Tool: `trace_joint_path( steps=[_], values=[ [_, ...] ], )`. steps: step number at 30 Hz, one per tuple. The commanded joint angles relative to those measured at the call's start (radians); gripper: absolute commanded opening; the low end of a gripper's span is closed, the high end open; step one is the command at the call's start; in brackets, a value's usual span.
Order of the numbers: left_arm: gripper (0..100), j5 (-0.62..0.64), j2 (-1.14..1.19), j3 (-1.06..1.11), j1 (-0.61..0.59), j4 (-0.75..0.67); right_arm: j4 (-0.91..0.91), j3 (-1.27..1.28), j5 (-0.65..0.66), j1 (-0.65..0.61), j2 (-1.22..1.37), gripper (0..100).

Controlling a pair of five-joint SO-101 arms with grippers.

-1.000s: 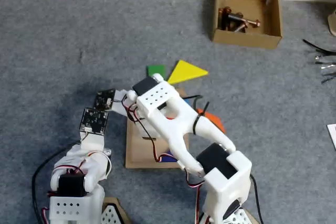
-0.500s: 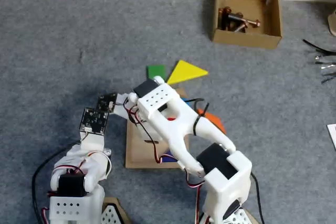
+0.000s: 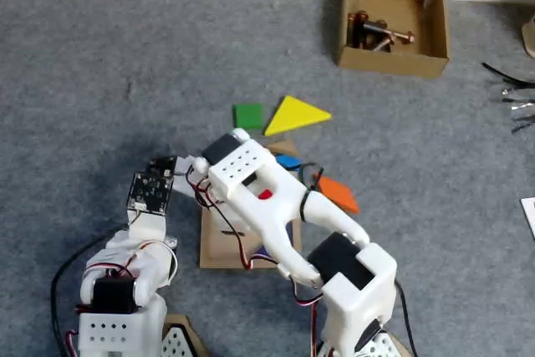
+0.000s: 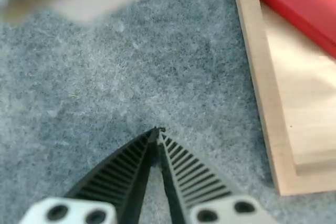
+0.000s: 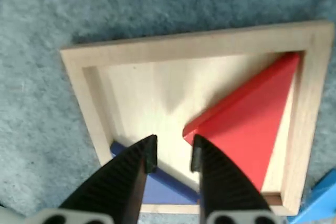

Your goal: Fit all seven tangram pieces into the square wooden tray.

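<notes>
The right gripper (image 5: 173, 153) hung over the wooden tray (image 5: 184, 40), its jaws narrowly parted and empty. A red triangle (image 5: 252, 124) and a blue piece (image 5: 168, 187) lay inside against the tray's walls. The left gripper (image 4: 157, 132), jaws closed on nothing, sat above the carpet (image 4: 131, 66) just beside the tray's outer edge.

Parted claw (image 5: 172, 153) above wooden tray (image 5: 184, 40), red triangle (image 5: 252, 124) and blue piece (image 5: 170, 188) inside

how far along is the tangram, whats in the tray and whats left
Done: red triangle and dark blue piece lie in the tray. In hand: nothing; the right pincer hangs open above the tray, the left pincer is shut over the carpet beside it. Left: green square, yellow triangle, orange piece and light blue piece lie outside on the carpet.
</notes>
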Motion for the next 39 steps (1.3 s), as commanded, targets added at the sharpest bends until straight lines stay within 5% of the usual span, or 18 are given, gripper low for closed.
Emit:
trace_joint_path(
  steps=[1, 14, 24, 39],
  values=[
    [1, -0.003, -0.007, 0.019, 0.013, 0.005, -0.013, 0.021, -0.003, -0.028, -0.051, 4.4],
    [1, -0.003, -0.007, 0.019, 0.013, 0.005, -0.163, 0.085, -0.002, -0.028, -0.050, 2.3],
    [1, -0.003, -0.007, 0.019, 0.013, 0.005, -0.165, 0.084, -0.003, 0.090, -0.050, 2.3],
    [1, -0.003, -0.007, 0.019, 0.013, 0.005, -0.076, 0.045, -0.011, 0.090, -0.059, 2.3]
  ],
)
